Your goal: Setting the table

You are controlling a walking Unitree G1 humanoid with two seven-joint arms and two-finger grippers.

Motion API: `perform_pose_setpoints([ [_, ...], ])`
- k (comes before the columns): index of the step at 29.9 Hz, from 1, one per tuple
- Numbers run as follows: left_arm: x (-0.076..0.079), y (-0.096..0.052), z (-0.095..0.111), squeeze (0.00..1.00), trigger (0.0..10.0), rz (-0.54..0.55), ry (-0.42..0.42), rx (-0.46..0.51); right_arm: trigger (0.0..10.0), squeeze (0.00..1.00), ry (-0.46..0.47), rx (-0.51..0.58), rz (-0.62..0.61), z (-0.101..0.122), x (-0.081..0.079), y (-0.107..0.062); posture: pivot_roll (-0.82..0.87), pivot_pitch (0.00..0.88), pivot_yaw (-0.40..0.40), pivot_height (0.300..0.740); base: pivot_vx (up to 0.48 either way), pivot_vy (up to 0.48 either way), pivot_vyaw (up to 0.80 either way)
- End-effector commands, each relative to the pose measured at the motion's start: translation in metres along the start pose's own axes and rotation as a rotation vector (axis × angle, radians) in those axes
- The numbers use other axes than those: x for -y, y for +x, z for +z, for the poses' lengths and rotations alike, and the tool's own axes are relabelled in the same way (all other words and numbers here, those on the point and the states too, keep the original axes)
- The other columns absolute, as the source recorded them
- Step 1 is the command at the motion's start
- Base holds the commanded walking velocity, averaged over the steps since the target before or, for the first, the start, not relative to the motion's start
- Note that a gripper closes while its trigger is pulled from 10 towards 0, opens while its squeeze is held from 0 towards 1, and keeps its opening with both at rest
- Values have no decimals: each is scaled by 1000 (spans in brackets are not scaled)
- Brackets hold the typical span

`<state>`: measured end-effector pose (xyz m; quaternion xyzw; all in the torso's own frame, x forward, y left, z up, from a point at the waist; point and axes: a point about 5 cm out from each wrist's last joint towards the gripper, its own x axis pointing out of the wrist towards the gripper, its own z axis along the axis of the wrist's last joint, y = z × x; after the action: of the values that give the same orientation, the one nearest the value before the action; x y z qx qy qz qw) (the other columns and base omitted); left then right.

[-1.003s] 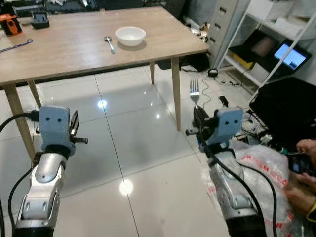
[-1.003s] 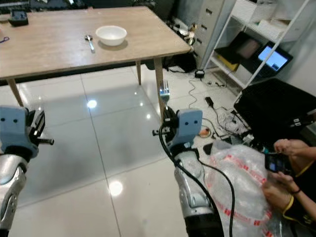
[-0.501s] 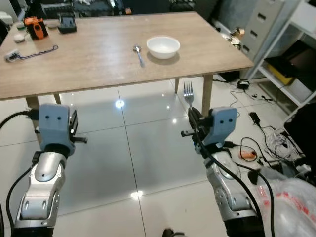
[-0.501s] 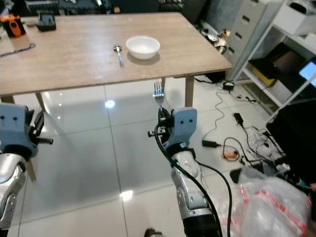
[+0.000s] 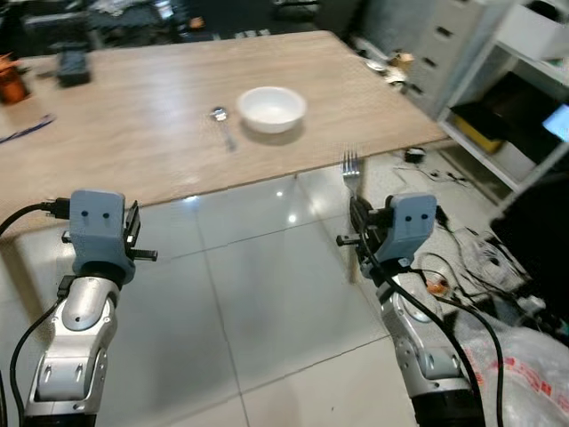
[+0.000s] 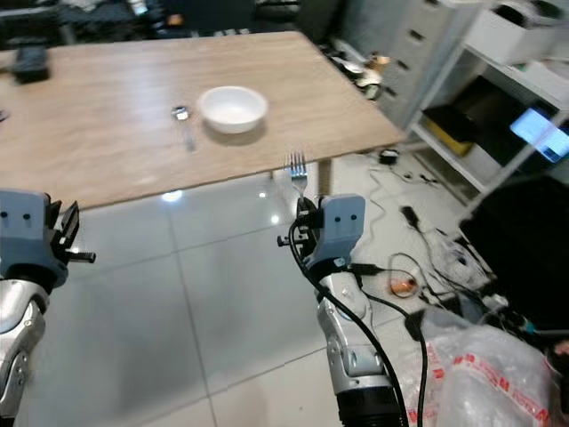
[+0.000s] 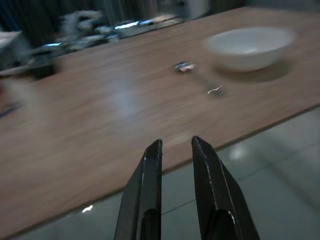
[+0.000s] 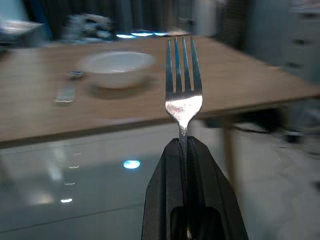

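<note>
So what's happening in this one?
The robot stands short of a wooden table, its right end effector shut on a fork, tines up. A white bowl and a spoon beside it already lie on the table. The left end effector is empty, fingers slightly apart.

- The fork's [image 8: 183,95] handle is hidden between the closed fingers of the right gripper [image 8: 186,150]; only the tines and neck show.
- The spoon [image 7: 197,77] is smeared by blur in the left wrist view; its handle can hardly be traced.
- The dark objects [image 5: 69,62] at the table's [image 5: 133,151] far edge are too blurred to identify.
- The table's left end is cut off by the picture's edge.
- The plastic bag [image 6: 480,378] is cropped at the lower right corner.
</note>
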<state>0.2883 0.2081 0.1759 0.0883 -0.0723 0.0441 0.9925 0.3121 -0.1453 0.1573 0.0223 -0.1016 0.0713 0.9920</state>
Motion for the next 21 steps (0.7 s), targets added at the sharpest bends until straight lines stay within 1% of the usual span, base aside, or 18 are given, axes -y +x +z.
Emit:
perform_pose_setpoints([
  [1,-8,-4,-6,0,10000,20,27,-31,10000,0,2,5,20,2,-7,2,30,49,33,740,480,0,0],
  [7,-7,-5,-6,0,10000,18,30,-31,10000,0,-4,13,70,6,-13,4,30,48,33,740,480,0,0],
  [11,-7,-4,-6,0,10000,17,37,-27,10000,0,1,30,146,11,-24,5,32,49,33,740,480,0,0],
  [15,-7,-5,-5,0,10000,18,43,-25,10000,0,5,42,169,14,-30,7,37,50,31,740,480,0,0],
  [20,-8,-7,-4,0,10000,18,57,-20,10000,0,32,61,201,19,-36,9,46,53,32,740,480,0,0],
  [21,-7,-7,-4,0,10000,15,60,-19,10000,0,38,65,208,21,-37,10,46,53,33,740,480,0,419],
])
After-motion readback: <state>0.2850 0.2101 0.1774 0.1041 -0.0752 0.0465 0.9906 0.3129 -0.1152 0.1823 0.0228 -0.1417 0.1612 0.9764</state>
